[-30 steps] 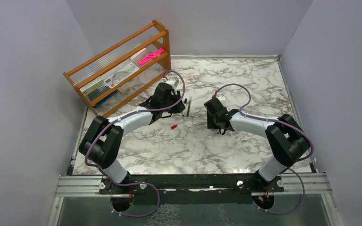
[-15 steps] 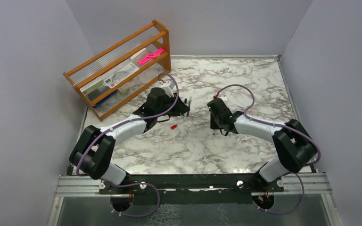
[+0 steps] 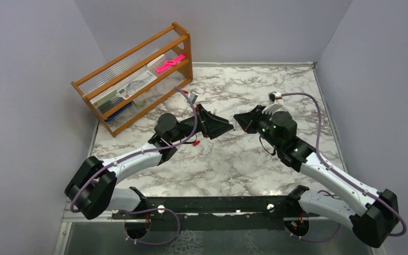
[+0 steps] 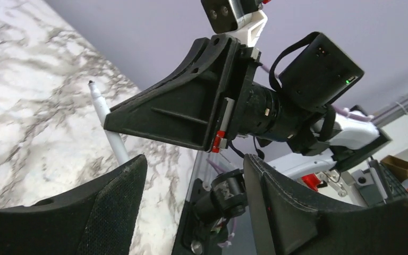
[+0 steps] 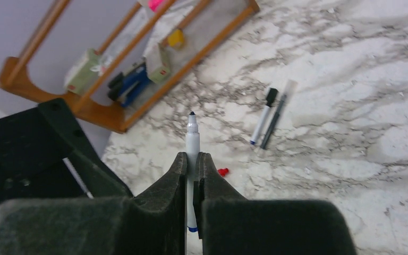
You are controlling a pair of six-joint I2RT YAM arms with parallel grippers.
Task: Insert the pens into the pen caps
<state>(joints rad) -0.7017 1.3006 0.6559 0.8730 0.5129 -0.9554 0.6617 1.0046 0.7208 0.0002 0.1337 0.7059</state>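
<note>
My right gripper (image 5: 192,156) is shut on a white pen (image 5: 192,133), held in the air with its dark tip pointing away from the camera and its blue end below the pads. In the left wrist view the same pen (image 4: 105,119) crosses the tip of the right gripper (image 4: 109,114). My left gripper (image 4: 194,164) faces it, open and with nothing between its fingers. In the top view the left gripper (image 3: 227,129) and right gripper (image 3: 238,119) nearly meet over mid-table. A red pen cap (image 3: 195,142) lies on the marble below. Two more pens (image 5: 268,114) lie side by side, one wearing a black cap.
A wooden rack (image 3: 138,79) holding stationery and a flat pink object (image 3: 170,64) stands at the back left. The marble table (image 3: 276,90) has grey walls on three sides. The black base rail (image 3: 218,204) runs along the near edge.
The right gripper shut on a white pen and lifted it off the table. Both arms rose and swung toward each other. The left gripper left the pens and opened.
</note>
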